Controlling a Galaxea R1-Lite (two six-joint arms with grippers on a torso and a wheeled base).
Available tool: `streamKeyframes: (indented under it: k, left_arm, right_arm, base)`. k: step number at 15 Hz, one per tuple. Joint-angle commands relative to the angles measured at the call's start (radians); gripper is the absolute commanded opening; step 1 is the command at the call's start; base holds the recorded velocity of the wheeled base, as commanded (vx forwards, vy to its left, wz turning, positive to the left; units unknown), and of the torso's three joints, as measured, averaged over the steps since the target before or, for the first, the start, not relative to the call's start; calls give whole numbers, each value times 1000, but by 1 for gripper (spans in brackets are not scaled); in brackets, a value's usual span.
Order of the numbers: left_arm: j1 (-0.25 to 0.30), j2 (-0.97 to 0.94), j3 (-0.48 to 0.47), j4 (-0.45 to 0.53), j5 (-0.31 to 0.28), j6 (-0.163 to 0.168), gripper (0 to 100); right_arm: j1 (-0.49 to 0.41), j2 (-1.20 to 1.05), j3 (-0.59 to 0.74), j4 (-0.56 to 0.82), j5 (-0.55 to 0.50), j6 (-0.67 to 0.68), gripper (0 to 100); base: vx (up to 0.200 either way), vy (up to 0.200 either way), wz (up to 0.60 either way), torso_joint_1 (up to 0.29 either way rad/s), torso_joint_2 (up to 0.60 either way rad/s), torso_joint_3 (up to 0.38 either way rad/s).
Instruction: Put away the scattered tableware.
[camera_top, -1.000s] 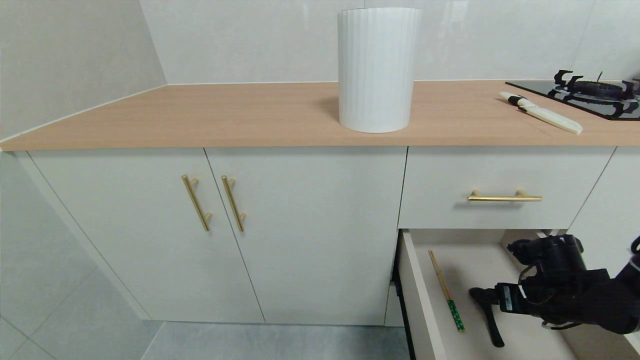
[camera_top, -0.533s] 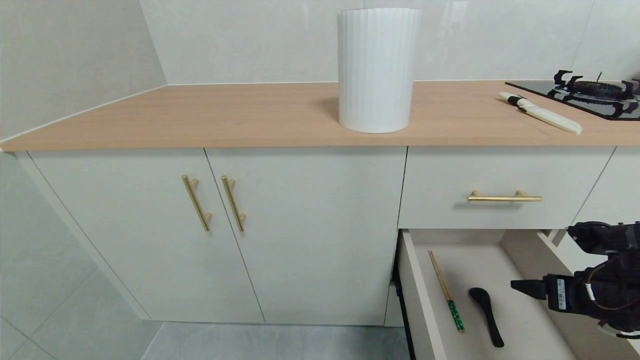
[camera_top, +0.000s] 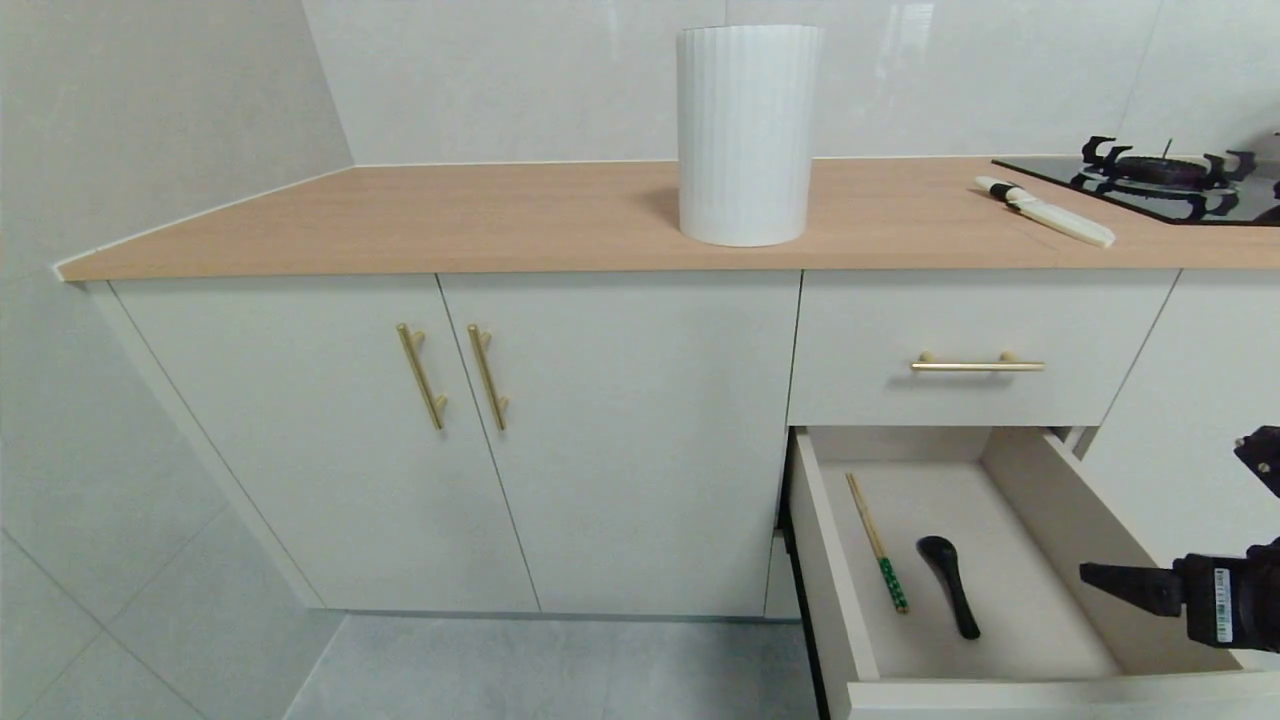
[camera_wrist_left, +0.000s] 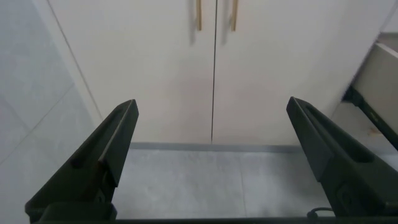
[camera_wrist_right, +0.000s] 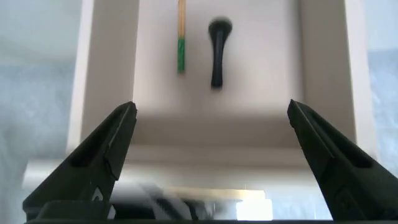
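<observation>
step: judging by the layout, the knife (camera_top: 1045, 212) is the last piece left out; the lower drawer (camera_top: 822, 560) is open and ready for it
right pincer (camera_wrist_right: 210, 115): spread wide, holding nothing; hangs above the front of the drawer, toward its right side
left pincer (camera_wrist_left: 210, 106): spread wide, holding nothing; low down, facing the double cabinet doors (camera_wrist_left: 214, 56)
in drawer: chopsticks (camera_top: 878, 545) along the left wall, black spoon (camera_top: 950, 585) just beside them, the two apart; right half of the floor is bare
knife position: flat on the worktop (camera_top: 500, 220), near the hob (camera_top: 1150, 180), well right of the white ribbed canister (camera_top: 745, 135)
knife vs right pincer: knife is well above and farther back, near the worktop's right end
how to do it well: lift clear of the drawer front first, then approach the knife from above; close across the handle end, not the blade; keep it level on the way down
placement: aim for the bare right half of the drawer, parallel to the spoon
risk: clipping the closed upper drawer's handle (camera_top: 978, 366) on the way up
</observation>
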Motion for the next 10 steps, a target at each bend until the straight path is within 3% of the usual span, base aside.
streamKeyframes:
  k: [1, 3, 7, 10]
  left_arm:
    - [0, 0, 0, 0, 0, 0, 100]
    - [0, 0, 0, 0, 0, 0, 100]
    - [0, 0, 0, 0, 0, 0, 100]
    - [0, 0, -1, 0, 0, 0, 100]
  right_arm:
    - [46, -101, -12, 96, 1, -3, 100]
    - [76, -139, -6, 187, 3, -10, 100]
    - [128, -152, 49, 382, 6, -25, 100]
    - [154, -74, 123, 336, 21, -36, 100]
  base:
    - [-200, 0, 0, 2, 2, 7]
    - [-200, 0, 0, 0, 0, 7]
    - [0, 0, 0, 0, 0, 0]
    - [0, 0, 0, 0, 0, 0]
